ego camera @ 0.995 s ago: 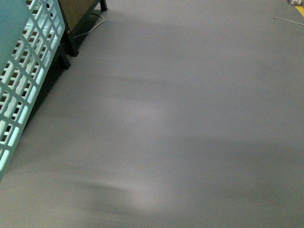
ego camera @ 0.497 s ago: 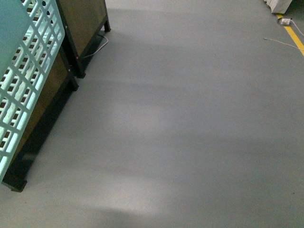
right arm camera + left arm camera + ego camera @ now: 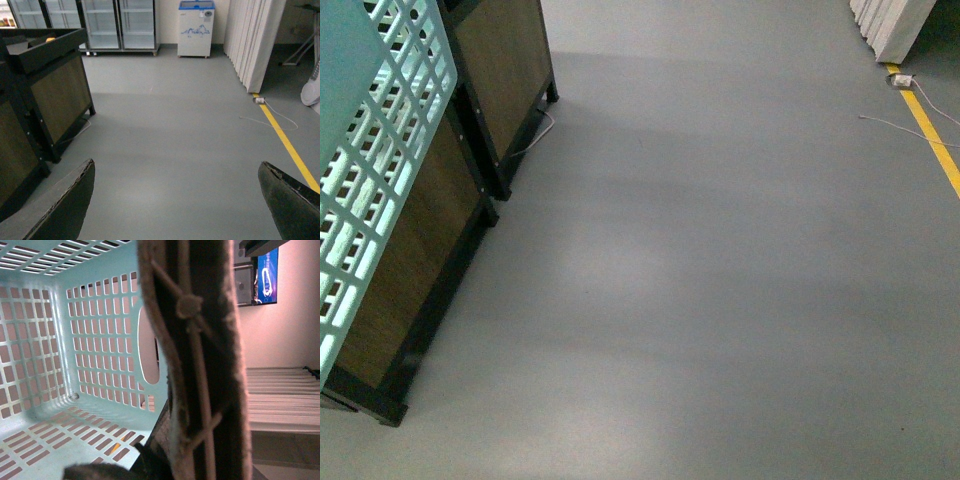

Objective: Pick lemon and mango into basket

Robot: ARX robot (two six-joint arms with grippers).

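Observation:
The pale teal slotted basket (image 3: pixel 370 180) hangs at the far left of the front view. In the left wrist view I see its empty inside (image 3: pixel 100 340) and its brown ribbed handle (image 3: pixel 200 365) close up. My left gripper (image 3: pixel 150 465) is shut on that handle, and only a dark part of it shows. My right gripper (image 3: pixel 177 210) is open and empty above the grey floor, with its dark fingertips (image 3: pixel 65 210) wide apart. The lemon and the mango are out of view. A small orange-yellow spot (image 3: pixel 50 39) lies in a far bin, too small to identify.
Dark wooden bin stands (image 3: pixel 500 70) line the left side, also seen in the right wrist view (image 3: pixel 50 85). A yellow floor line (image 3: pixel 935 140) and a white cable run on the right. Glass-door fridges (image 3: pixel 120 25), a white freezer (image 3: pixel 196 27) and a white partition (image 3: pixel 255 40) stand beyond.
The front view has swung: the wooden stands have come further into view on the left and the yellow line further in on the right. The basket stays at the left edge.

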